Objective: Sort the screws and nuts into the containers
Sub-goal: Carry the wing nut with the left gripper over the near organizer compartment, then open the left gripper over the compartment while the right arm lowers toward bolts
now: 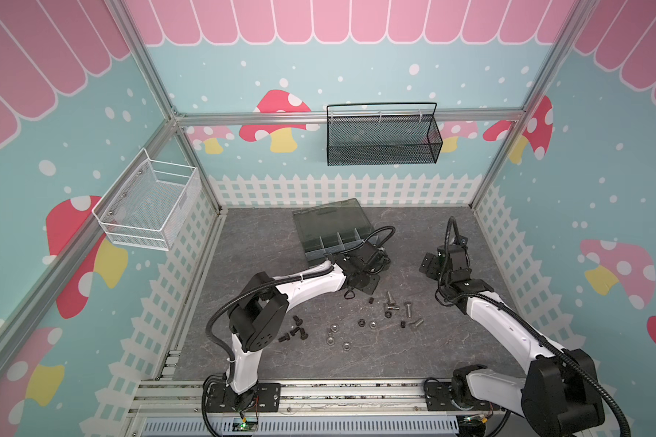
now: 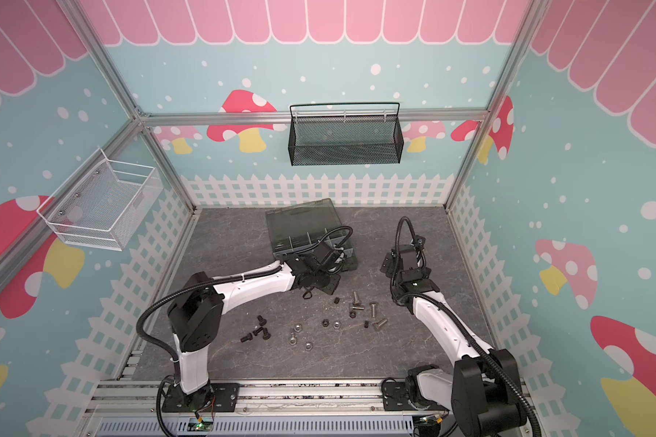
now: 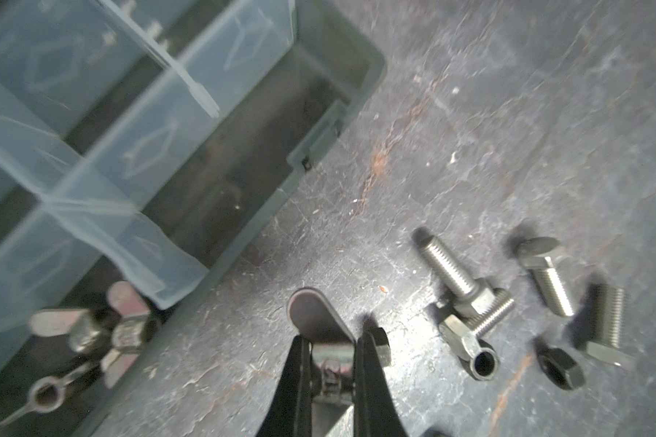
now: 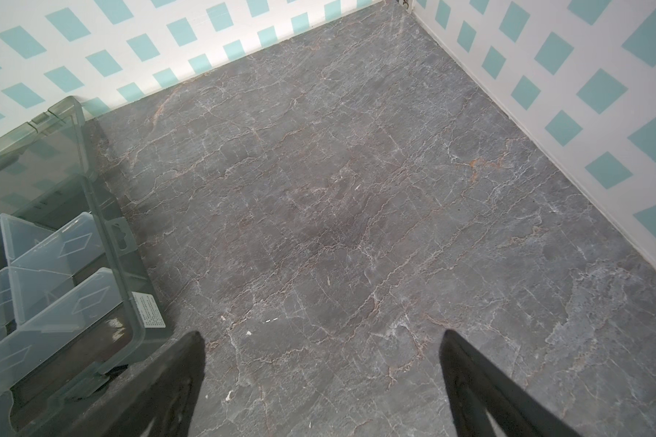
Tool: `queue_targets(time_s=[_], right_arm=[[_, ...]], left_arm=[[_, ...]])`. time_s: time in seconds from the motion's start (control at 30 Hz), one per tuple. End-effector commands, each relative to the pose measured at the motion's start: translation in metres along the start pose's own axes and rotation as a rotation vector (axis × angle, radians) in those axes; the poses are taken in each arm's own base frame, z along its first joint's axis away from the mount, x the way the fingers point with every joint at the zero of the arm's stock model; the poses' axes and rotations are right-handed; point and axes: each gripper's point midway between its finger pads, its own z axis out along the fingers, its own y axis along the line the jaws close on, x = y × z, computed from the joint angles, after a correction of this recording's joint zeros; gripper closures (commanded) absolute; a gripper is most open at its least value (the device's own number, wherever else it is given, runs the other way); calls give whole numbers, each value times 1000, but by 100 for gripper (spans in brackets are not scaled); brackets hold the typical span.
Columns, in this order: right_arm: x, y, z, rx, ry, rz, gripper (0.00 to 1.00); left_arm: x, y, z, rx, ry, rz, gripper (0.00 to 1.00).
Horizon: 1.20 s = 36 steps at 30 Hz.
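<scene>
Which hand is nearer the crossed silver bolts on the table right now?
Left. The left hand, shut on a wing nut, sits right beside the crossed silver bolts. The right hand is open over bare table, farther off toward the back.

Silver screws four; black screws roughly four, blurry; silver hex nuts four.
</scene>
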Motion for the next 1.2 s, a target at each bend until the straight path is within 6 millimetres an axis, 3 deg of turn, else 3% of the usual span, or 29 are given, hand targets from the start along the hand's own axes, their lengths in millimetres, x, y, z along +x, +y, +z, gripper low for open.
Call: queue_targets(time_s=[0.0,0.17,0.4,0.57,0.73,0.9,1.17], right_arm=[[-6,5,-3,-16,-14,9,2],[-6,6,-3,-22,-12,8,2],[-6,5,-3,-19,-14,5,2],[-5,5,-3,-18,-12,4,2],[-2,5,-1,-17,-4,0,2],[0,6,0,-19,4,-6,2],[2,7,0,-28,13,-8,2]], left_arm=[[-18,21,-19,-51,-81,3,98],[-17,59,-17,-92,-78,-60,98],[-12,87,-2,-109,-49,-100,99],[-6,95,11,-112,-20,-115,98],[-1,100,21,-123,2,-119,89],[4,102,26,-133,15,-127,87],[6,101,25,-127,17,-139,66]])
